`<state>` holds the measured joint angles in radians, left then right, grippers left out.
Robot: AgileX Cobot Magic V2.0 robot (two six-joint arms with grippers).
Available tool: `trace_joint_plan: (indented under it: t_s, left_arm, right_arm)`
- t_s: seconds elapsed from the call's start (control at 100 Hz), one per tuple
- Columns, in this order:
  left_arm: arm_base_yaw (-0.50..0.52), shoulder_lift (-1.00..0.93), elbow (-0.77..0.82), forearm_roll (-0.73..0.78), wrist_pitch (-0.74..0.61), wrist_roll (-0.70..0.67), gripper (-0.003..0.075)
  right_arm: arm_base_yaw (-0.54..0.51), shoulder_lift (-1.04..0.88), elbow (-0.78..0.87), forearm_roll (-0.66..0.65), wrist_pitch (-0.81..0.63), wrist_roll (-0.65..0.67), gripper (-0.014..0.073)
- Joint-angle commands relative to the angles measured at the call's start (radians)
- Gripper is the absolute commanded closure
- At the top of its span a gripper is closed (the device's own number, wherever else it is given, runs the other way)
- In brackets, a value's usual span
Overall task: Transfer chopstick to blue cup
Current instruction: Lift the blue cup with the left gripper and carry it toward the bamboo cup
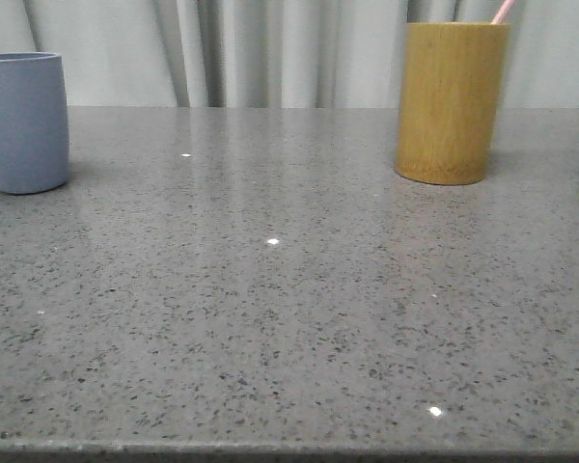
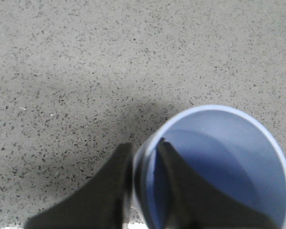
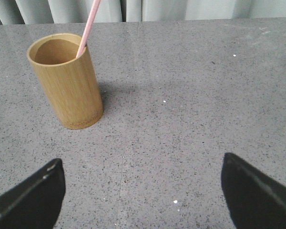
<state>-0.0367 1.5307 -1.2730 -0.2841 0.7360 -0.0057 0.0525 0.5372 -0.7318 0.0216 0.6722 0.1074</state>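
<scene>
1. Chopstick stands tilted inside the bamboo cup, far right on the surface.
2. Blue cup, far left, looks empty.
3. Left claw pinches the blue cup's rim.
4. Right claw spread wide.

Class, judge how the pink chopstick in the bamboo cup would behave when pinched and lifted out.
The chopstick looks thin and straight, so probably stiff and light. Leaning on the bamboo cup rim, it may pivot when pinched. Its smooth surface could slip.
</scene>
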Motion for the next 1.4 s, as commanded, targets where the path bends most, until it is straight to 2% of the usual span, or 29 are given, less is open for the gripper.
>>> trace_joint_plan:
  t_s: [0.0, 0.18, 0.36, 0.61, 0.9, 1.06, 1.39]
  left_arm:
    - [0.0, -0.031, -0.034, -0.046, -0.055, 0.023, 0.0737]
    - [0.0, -0.031, -0.05, -0.125, -0.026, 0.071, 0.0739]
    - [-0.031, -0.031, -0.132, -0.161, 0.039, 0.107, 0.0739]
    - [-0.204, -0.021, -0.245, -0.121, 0.019, 0.107, 0.0739]
    - [-0.377, 0.122, -0.416, -0.037, 0.039, 0.107, 0.0739]
    - [-0.416, 0.205, -0.483, 0.005, 0.089, 0.107, 0.0739]
    - [-0.43, 0.266, -0.483, 0.014, 0.105, 0.107, 0.0739]
  right_arm:
    - [-0.004, 0.01, -0.035, -0.003, -0.079, -0.006, -0.0061]
    - [-0.004, 0.01, -0.035, -0.003, -0.079, -0.006, -0.0061]
    - [-0.004, 0.01, -0.035, -0.003, -0.079, -0.006, -0.0061]
    - [-0.004, 0.01, -0.035, -0.003, -0.081, -0.006, -0.0061]
    - [-0.004, 0.01, -0.035, -0.003, -0.089, -0.006, -0.0061]
    - [-0.004, 0.01, -0.035, -0.003, -0.089, -0.006, -0.0061]
    - [-0.004, 0.01, -0.035, -0.003, -0.089, -0.006, -0.0061]
